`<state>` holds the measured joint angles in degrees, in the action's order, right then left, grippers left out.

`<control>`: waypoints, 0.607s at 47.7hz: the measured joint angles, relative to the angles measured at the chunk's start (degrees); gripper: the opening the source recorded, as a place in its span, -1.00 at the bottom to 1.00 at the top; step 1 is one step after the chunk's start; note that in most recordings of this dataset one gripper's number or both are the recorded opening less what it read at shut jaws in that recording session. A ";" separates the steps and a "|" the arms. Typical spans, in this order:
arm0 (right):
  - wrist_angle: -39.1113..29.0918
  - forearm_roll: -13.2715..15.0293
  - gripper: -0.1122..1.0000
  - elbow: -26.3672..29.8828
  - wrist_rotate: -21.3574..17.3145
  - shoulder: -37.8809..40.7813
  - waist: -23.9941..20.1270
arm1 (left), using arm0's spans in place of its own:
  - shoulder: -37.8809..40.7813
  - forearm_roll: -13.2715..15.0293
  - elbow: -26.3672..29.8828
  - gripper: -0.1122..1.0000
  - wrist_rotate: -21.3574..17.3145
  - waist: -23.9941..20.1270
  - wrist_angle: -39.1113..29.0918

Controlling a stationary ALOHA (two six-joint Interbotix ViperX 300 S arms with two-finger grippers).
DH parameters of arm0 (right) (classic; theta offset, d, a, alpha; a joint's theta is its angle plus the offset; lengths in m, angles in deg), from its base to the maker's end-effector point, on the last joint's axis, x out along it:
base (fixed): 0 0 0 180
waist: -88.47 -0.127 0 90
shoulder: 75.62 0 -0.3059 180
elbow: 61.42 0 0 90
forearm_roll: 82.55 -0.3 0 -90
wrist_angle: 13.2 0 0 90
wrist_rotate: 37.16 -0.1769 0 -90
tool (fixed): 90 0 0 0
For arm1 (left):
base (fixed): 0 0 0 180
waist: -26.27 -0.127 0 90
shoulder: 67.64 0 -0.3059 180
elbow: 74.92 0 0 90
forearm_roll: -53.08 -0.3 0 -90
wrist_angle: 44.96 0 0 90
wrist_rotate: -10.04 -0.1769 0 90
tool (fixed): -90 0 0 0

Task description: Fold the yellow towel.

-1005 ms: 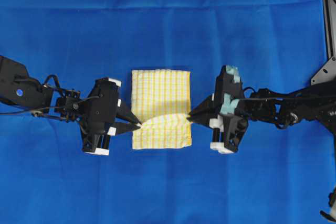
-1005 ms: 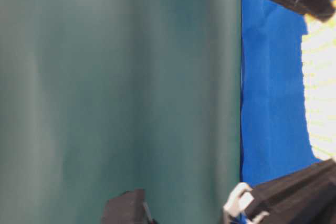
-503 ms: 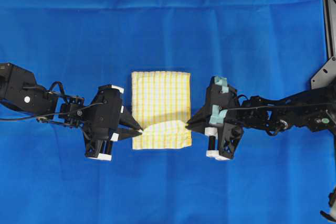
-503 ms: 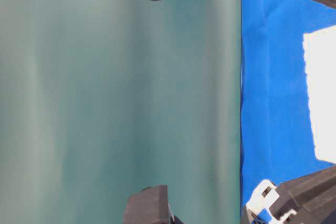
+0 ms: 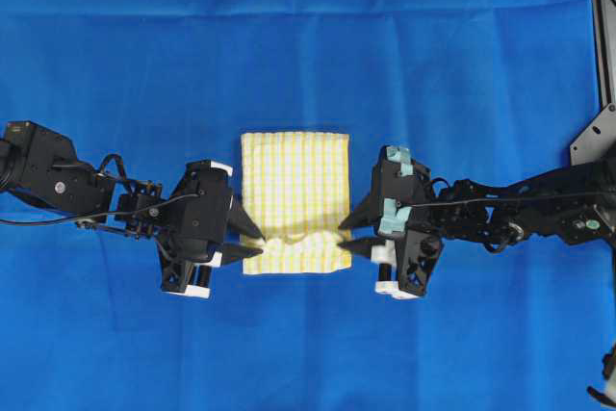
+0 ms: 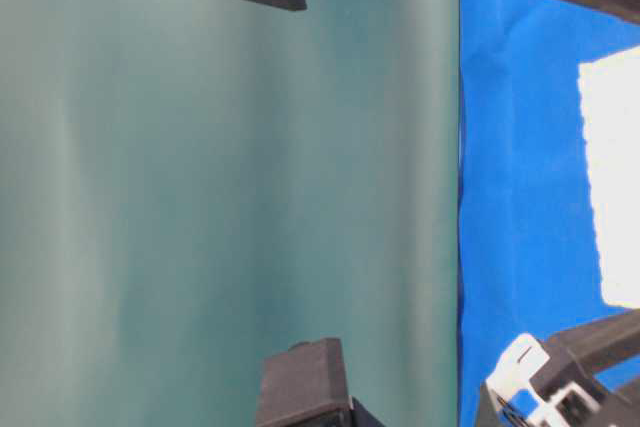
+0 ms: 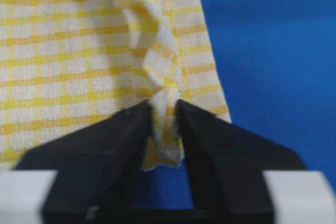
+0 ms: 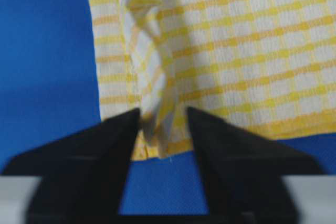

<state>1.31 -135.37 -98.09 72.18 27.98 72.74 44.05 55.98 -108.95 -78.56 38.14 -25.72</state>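
The yellow towel (image 5: pixel 294 190) lies folded as a small upright rectangle on the blue sheet (image 5: pixel 308 45), with a rumpled ridge across its near part. My left gripper (image 5: pixel 261 243) is at the towel's lower left edge. In the left wrist view its jaws (image 7: pixel 164 106) stand slightly apart, and a raised pleat of the towel (image 7: pixel 79 51) is still between them. My right gripper (image 5: pixel 343 237) is at the lower right edge. Its jaws (image 8: pixel 163 111) are spread wider, and the towel's (image 8: pixel 236 35) pleat leans against one finger only.
The blue sheet covers the whole table. A black frame (image 5: pixel 602 26) runs along the far right edge. The table-level view is turned sideways and shows mostly a teal wall (image 6: pixel 230 187), the sheet, and the washed-out towel (image 6: pixel 612 187).
Both grippers have come down toward the near edge with the pinched fold and their jaws have parted. The lifted fold has dropped into a low ridge on the towel.
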 measured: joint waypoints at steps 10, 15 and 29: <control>-0.26 0.09 0.47 -0.88 0.79 -2.64 0.00 | -6.33 0.00 -0.09 0.10 -0.70 0.09 -7.47; -0.44 0.09 0.43 -2.81 1.85 -6.86 0.00 | -11.25 0.00 -0.44 0.10 -0.70 0.00 -12.22; -0.26 0.09 0.43 -10.72 6.68 -23.20 0.00 | -24.61 -0.09 -6.68 0.08 -0.53 0.00 -17.84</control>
<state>1.04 -135.28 -108.82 78.86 4.78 72.74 19.44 55.89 -115.63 -79.08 38.14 -43.56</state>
